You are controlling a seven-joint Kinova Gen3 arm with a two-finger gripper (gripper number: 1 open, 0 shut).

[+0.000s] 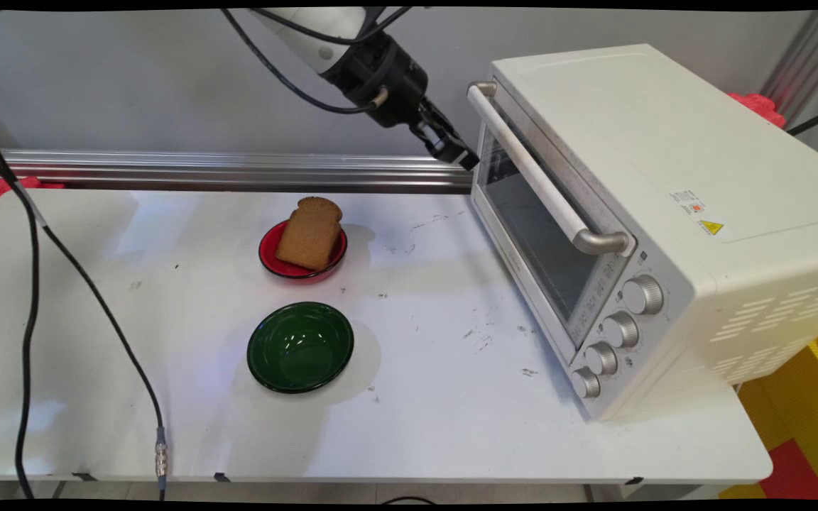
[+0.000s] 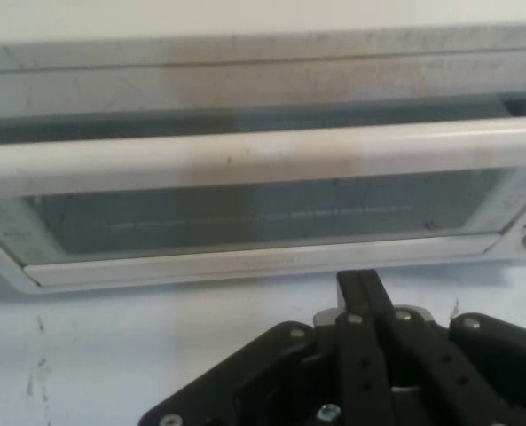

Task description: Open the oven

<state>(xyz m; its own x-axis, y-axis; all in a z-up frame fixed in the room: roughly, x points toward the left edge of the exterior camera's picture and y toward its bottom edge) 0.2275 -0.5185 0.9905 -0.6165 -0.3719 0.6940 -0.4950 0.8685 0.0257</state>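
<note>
Main view: black two-finger hand [image 1: 460, 155] raised above the white desk [image 1: 416, 397], just beside the upper left corner of the closed cream-white toaster oven [image 1: 664, 234] and near the far end of its pale metal bar handle [image 1: 544, 184]; slice of brown toast [image 1: 309, 233] leaning in a small red bowl [image 1: 267, 257], empty dark green glass bowl [image 1: 300, 346] nearer the camera

Hand view: fingers [image 2: 362, 293] pressed together, gripping nothing, aimed at the handle [image 2: 263, 155] across the glass door [image 2: 245, 213]; judged an approach to the handle, calling next for parted fingers and alignment with the bar

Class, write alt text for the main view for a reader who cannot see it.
A black claw hangs shut beside the closed door of a white toaster oven, near its handle. On the white table, a bread slice leans in a red bowl behind an empty green bowl.
</note>
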